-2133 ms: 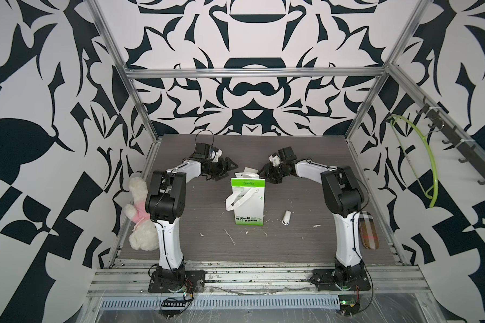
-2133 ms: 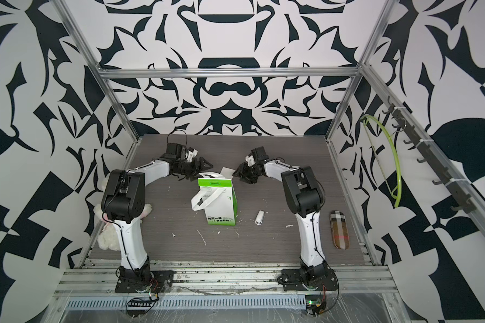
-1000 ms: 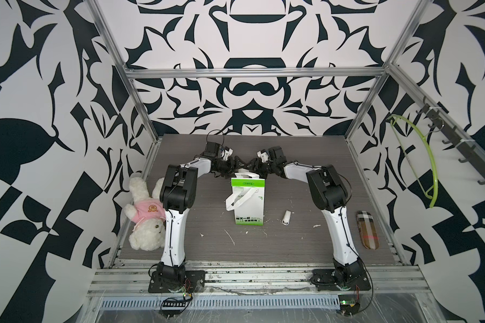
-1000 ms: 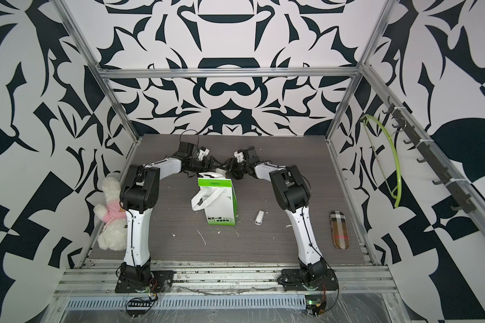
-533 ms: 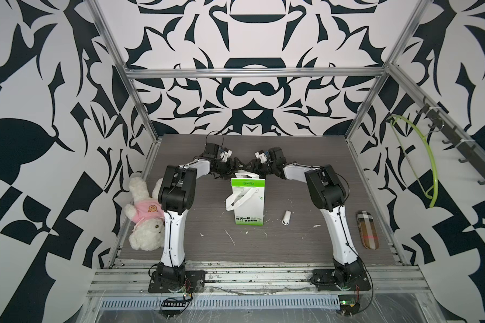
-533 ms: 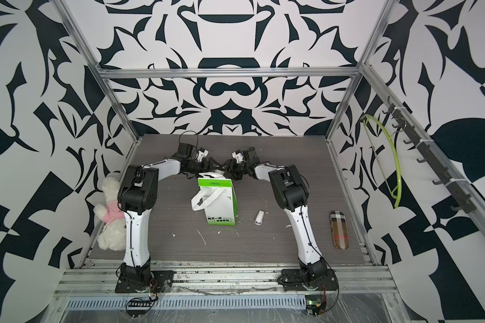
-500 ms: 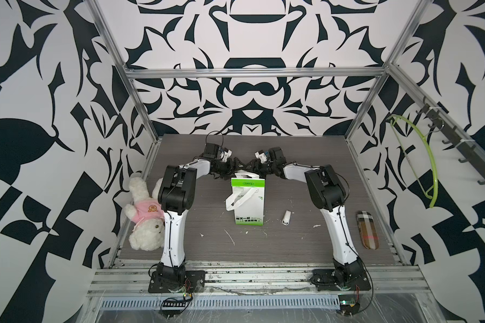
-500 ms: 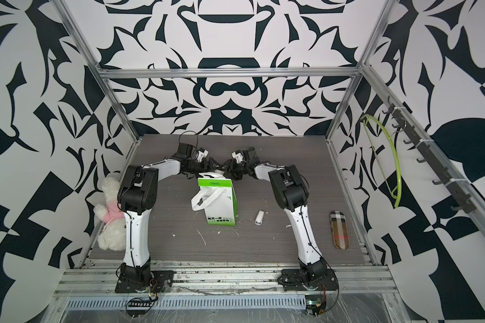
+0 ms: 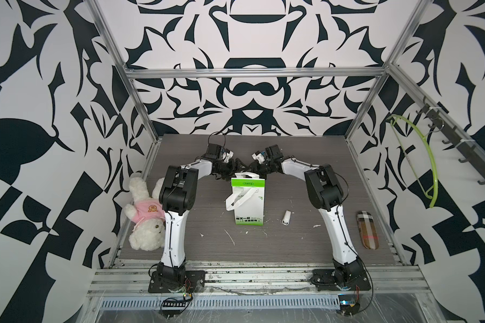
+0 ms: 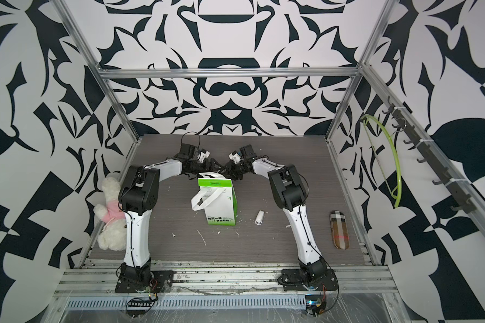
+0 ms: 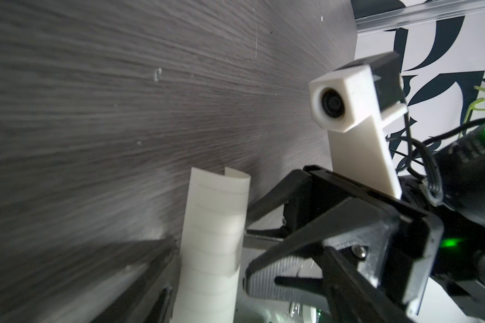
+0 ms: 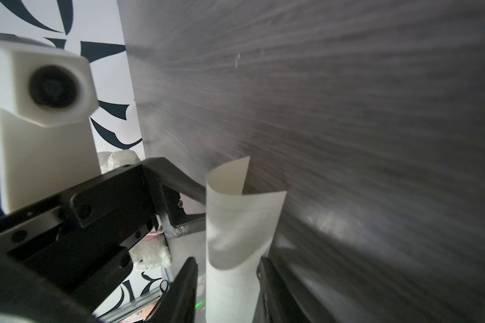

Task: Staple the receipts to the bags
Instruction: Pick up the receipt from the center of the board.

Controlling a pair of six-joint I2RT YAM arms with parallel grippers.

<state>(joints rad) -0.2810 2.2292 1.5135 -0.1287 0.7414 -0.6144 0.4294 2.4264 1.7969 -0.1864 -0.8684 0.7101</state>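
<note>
The white bag [image 9: 248, 205] with a green top band stands upright mid-table in both top views, also at bag [image 10: 220, 205]. Both arms reach to the back behind it, where my left gripper [image 9: 235, 167] and right gripper [image 9: 250, 168] meet tip to tip. The receipt [image 12: 237, 237], a curled cream strip, shows only in the wrist views. It stands between my right gripper's [image 12: 227, 290] fingers, touching one, with a narrow gap at the other. In the left wrist view the receipt [image 11: 212, 246] lies against one finger of my wide-open left gripper [image 11: 235, 293].
A small white stapler [image 9: 286, 217] lies on the table right of the bag. A teddy bear [image 9: 146, 216] in a pink shirt lies by the left arm. A plaid case [image 9: 368, 233] lies at the right edge. Paper scraps [image 9: 229, 237] litter the front. A green hanger [image 9: 420, 156] hangs on the right wall.
Both arms have swung inward until the grippers met behind the bag. Over the last half second the right jaws have narrowed around the receipt. The bag and stapler have not moved.
</note>
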